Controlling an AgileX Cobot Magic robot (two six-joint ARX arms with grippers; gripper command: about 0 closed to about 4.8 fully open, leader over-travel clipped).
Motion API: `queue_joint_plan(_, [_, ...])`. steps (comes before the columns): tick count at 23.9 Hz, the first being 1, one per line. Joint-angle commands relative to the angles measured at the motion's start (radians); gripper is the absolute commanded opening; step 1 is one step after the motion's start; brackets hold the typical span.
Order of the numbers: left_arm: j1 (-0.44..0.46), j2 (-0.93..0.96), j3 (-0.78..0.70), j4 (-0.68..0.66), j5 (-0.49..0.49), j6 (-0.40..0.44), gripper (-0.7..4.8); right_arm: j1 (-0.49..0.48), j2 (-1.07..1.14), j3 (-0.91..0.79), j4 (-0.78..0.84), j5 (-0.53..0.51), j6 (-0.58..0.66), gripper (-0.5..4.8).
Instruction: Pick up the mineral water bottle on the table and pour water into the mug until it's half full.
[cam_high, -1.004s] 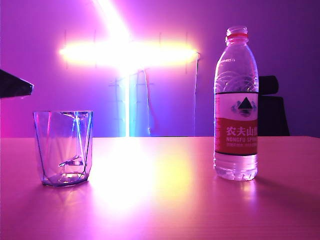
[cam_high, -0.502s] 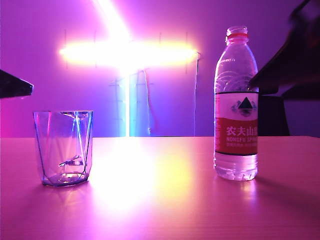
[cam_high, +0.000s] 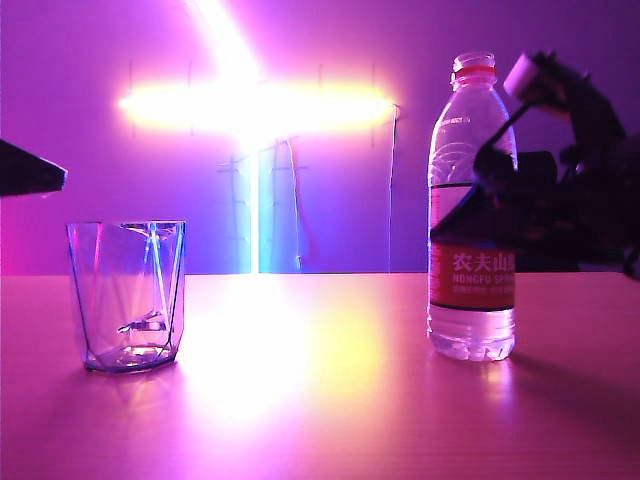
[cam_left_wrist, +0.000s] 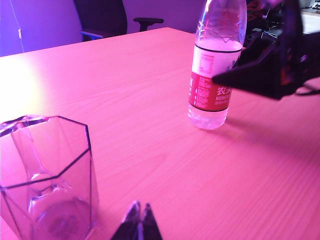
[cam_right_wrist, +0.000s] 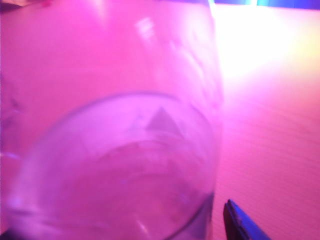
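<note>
**Right hand level with bottle label, bottle between the fingers' reach**

Tall clear plastic mineral water bottle (cam_high: 472, 210) with red neck ring and red-and-white label stands upright on the pink-lit worktop (cam_high: 330, 400), long axis vertical. The right hand (cam_high: 470, 205) reaches in from the right at label height; fingers apart at full spread, nothing clamped. In the right wrist view the bottle (cam_right_wrist: 115, 150) fills the frame, one dark fingertip (cam_right_wrist: 240, 225) showing beside it; contact cannot be told.

Short clear faceted glass mug (cam_high: 127, 296) sits well apart to the left, apparently empty. Left hand (cam_left_wrist: 138, 222) hangs near the mug, fingertips together, idle.

Judgement: right arm is nearer; a side grasp across the label comes next
</note>
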Motion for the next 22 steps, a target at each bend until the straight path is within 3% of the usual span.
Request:
queue_joint_plan(1, [0.000, 0.002, 0.004, 0.009, 0.000, -0.003, -0.02, 0.000, 0.074, 0.003, 0.145, -0.002, 0.013, 4.79])
queue_joint_plan(12, [0.001, 0.001, 0.004, 0.008, 0.000, -0.003, -0.02, 0.001, 0.158, 0.010, 0.238, -0.002, 0.013, 4.79])
queue_joint_plan(15, [0.001, 0.001, 0.004, 0.008, 0.000, -0.003, -0.02, 0.002, 0.158, 0.010, 0.243, -0.002, 0.021, 3.88])
queue_joint_plan(18, [0.001, 0.000, 0.004, 0.008, 0.000, -0.003, -0.02, 0.002, 0.158, 0.010, 0.243, -0.005, 0.038, 3.73])
queue_joint_plan(19, [0.001, 0.000, 0.004, 0.008, 0.000, -0.003, -0.02, 0.002, 0.158, 0.010, 0.243, -0.012, 0.048, 3.01])
queue_joint_plan(20, [0.001, 0.000, 0.004, 0.008, 0.000, -0.003, -0.02, 0.002, 0.158, 0.010, 0.243, -0.018, 0.061, 2.80])
queue_joint_plan(22, [0.001, 0.000, 0.004, 0.008, 0.000, -0.003, -0.02, 0.002, 0.158, 0.010, 0.243, -0.020, 0.062, 2.76])
